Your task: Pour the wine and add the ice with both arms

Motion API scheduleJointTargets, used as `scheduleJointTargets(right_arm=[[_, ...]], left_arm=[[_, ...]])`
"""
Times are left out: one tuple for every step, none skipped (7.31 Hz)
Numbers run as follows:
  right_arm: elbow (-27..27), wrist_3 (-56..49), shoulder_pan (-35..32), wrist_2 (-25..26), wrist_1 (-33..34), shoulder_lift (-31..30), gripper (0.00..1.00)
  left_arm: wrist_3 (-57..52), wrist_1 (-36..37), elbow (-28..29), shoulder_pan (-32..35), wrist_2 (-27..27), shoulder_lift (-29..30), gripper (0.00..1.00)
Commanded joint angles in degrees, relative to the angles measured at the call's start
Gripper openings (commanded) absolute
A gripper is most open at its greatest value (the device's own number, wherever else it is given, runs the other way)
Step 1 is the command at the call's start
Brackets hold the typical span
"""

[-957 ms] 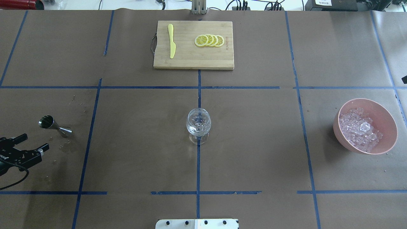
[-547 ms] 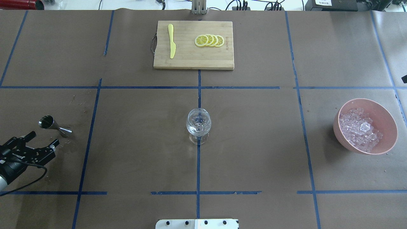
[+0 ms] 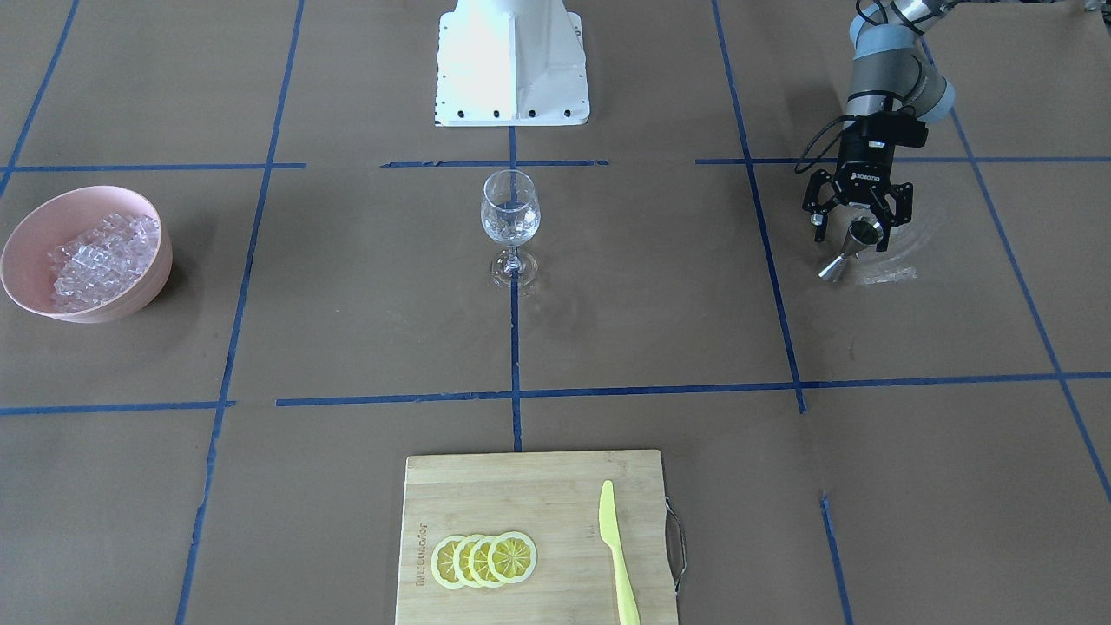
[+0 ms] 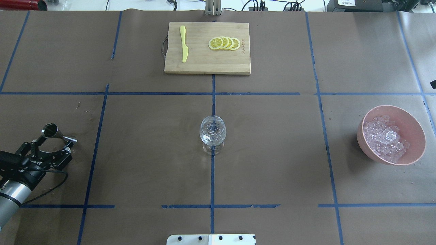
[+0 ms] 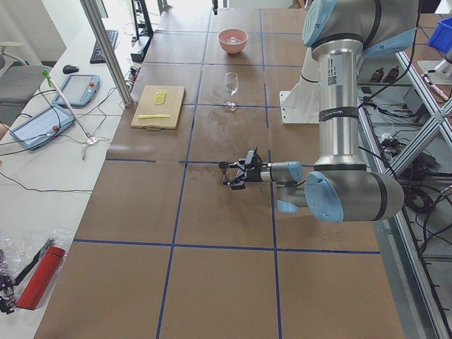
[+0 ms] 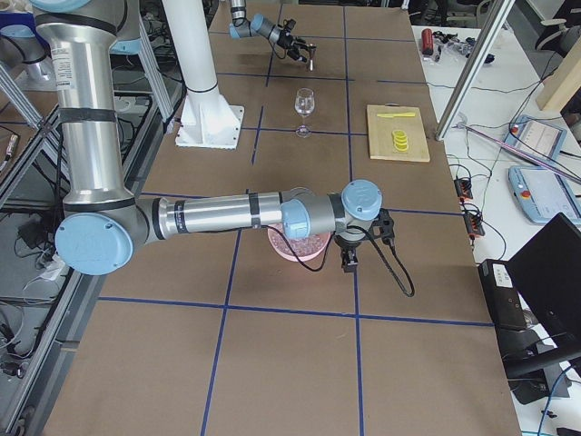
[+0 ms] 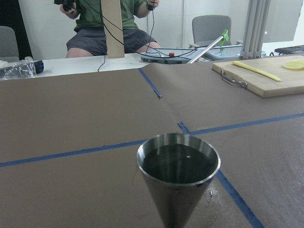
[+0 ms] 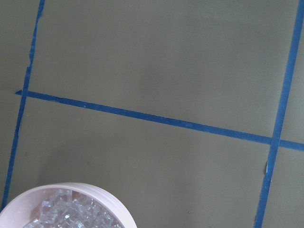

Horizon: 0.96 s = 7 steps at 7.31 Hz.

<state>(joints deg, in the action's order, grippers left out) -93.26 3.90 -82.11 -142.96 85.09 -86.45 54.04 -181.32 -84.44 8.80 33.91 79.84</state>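
A steel jigger (image 4: pixel 57 133) with dark liquid in its cup (image 7: pixel 178 166) stands at the table's left. My left gripper (image 4: pixel 53 143) is open, with one finger on each side of the jigger (image 3: pixel 852 247) and not closed on it. A clear wine glass (image 4: pixel 213 132) stands upright at the table's middle. A pink bowl (image 4: pixel 419 149) on the right holds the ice (image 4: pixel 385 137), many small clear cubes. My right gripper (image 6: pixel 349 259) shows only in the exterior right view, beside the bowl; it is open. Its wrist view shows the bowl rim (image 8: pixel 95 190) and ice (image 8: pixel 71 216).
A bamboo cutting board (image 4: pixel 207 64) at the far middle carries a yellow knife (image 4: pixel 184 44) and lemon slices (image 4: pixel 224 43). The white robot base (image 3: pixel 512 61) stands at the near edge. Blue tape lines cross the brown table cover.
My left gripper has moved forward and to the right, from behind the jigger to around it, still open. The glass, the bowl and the board have not moved.
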Motion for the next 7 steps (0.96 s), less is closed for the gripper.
scheduleJointTargets(right_arm=[[-0.16,-0.03,-0.06,-0.04,-0.01,-0.03,1.0],[-0.16,-0.03,0.02,-0.04,-0.01,-0.03,1.0],[-0.25,-0.12,0.02,0.04,-0.01,0.06,1.0],[-0.25,-0.12,0.02,0.05,-0.01,0.15,1.0],[-0.16,-0.12,-0.06,0.05,-0.01,0.15,1.0],[-0.16,-0.12,0.02,0.05,-0.01,0.15,1.0],[-0.16,-0.21,0.02,0.05,-0.01,0.15,1.0]], left_arm=[[-0.16,0.0,1.48,-0.01,-1.04,1.81,0.97],[-0.07,-0.08,2.0,-0.01,-1.12,1.73,0.93],[0.19,-0.17,2.44,0.08,-1.39,1.81,0.86],[0.37,-0.26,2.53,-0.01,-1.48,1.9,0.83],[0.45,-0.26,2.88,-0.01,-2.52,2.51,0.82],[0.45,-0.26,3.14,0.08,-2.53,2.69,0.79],[0.45,-0.26,3.14,0.17,-2.62,2.69,0.78]])
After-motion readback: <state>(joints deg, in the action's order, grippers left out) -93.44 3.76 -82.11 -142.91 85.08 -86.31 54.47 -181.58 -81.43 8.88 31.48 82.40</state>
